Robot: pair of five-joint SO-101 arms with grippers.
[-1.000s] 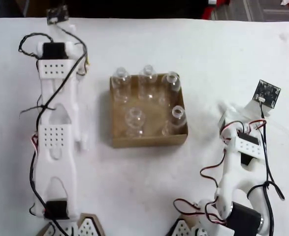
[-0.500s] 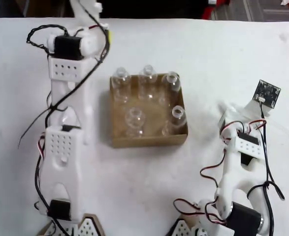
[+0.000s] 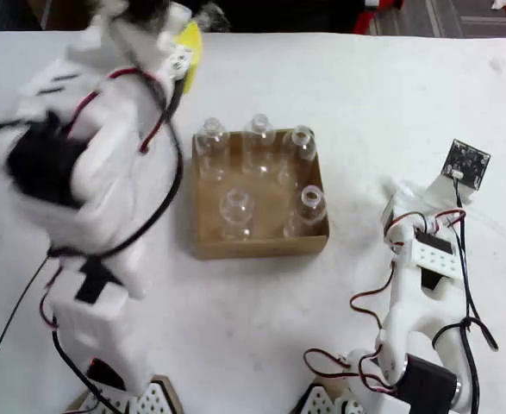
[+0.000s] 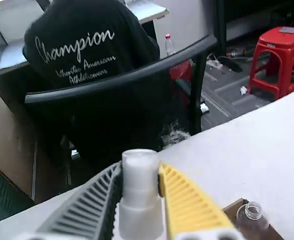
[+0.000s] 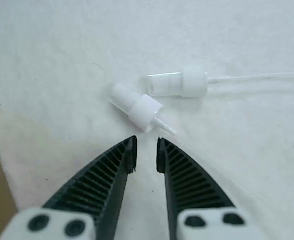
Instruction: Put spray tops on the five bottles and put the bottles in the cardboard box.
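The cardboard box sits mid-table with several clear bottles standing in it, all without tops. My left arm is raised high at the left. Its gripper is shut on a white spray top, held between a grey and a yellow finger near the far edge; one bottle shows below it. My right gripper hovers low over the table, black fingers a narrow gap apart, holding nothing. Two loose spray tops lie just ahead of it, one with a thin tube.
My right arm is folded at the right of the box, its wrist camera board sticking out. Red and black wires trail near both arm bases. A black chair stands beyond the table's far edge.
My left arm, stretched flat along the table a second ago, has lifted up and toward the overhead camera, its gripper now over the far edge. The right arm has kept still.
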